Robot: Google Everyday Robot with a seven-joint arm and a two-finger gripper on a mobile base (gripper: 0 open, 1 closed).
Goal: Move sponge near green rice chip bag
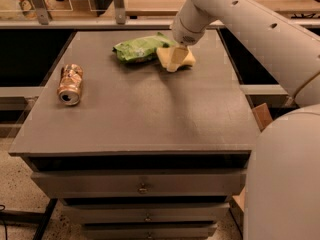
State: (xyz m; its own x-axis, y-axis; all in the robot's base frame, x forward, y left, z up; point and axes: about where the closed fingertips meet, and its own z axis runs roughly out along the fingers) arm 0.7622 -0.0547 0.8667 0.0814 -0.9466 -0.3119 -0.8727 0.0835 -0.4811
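Camera view. Gripper (175, 59): is hanging just right of the green rice chip bag (140, 48), jaws open over the sponge (187, 59). Sponge: is lying directly beneath the jaws, against the bag's right end, long axis running rightward away from the bag.

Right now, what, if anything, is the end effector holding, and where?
Cannot be told: the end effector overlaps the middle of the sponge, beside the bag.

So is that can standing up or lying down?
Tipped: the can lies on its side, round end toward the camera. The hand is at the sponge, beside the green bag.
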